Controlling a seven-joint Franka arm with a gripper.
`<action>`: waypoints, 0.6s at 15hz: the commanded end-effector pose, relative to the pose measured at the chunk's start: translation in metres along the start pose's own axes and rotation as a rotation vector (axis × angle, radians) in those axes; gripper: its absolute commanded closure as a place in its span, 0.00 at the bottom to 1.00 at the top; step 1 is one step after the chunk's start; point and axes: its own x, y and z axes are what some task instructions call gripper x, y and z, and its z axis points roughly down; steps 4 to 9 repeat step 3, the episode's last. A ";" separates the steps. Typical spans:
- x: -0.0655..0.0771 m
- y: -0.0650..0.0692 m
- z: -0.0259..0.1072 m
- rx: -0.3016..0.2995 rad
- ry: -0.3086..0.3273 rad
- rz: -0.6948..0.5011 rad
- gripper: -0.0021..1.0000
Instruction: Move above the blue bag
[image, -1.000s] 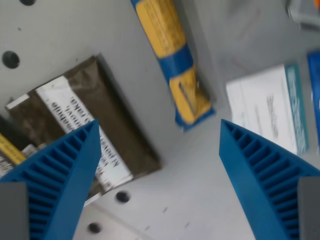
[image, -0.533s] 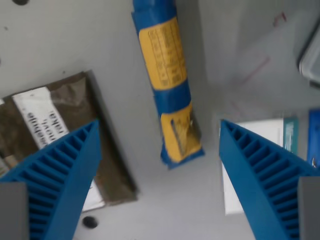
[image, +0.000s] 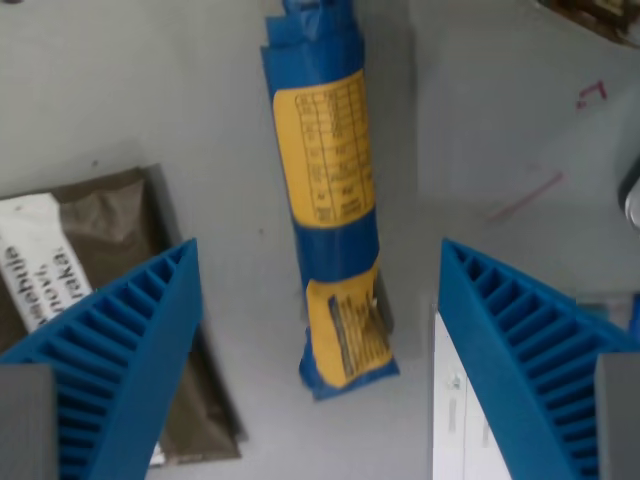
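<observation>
Brown packet (image: 95, 300): lower left of frame, flat on the grey tabletop (image: 150, 90); slid leftward and partly out of view over the last second, a camera shift rather than a moved packet.
Blue bag (image: 330, 200): long, yellow-labelled, now running from top centre down to the middle, between the fingers; previously off toward upper right.
Claw (image: 318, 262): spread wide, empty, well clear of the bag.
White box (image: 470, 410): lower right, mostly behind the right finger.
Task reading: nearly centred over the bag; likely only slight alignment left.

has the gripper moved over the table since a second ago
Yes. The gripper shifted along the table; the blue bag now lies between its open fingers.
</observation>
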 end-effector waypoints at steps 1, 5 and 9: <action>0.007 0.007 0.004 -0.013 -0.038 -0.059 0.00; 0.007 0.008 0.005 -0.011 -0.037 -0.053 0.00; 0.007 0.008 0.005 -0.011 -0.037 -0.053 0.00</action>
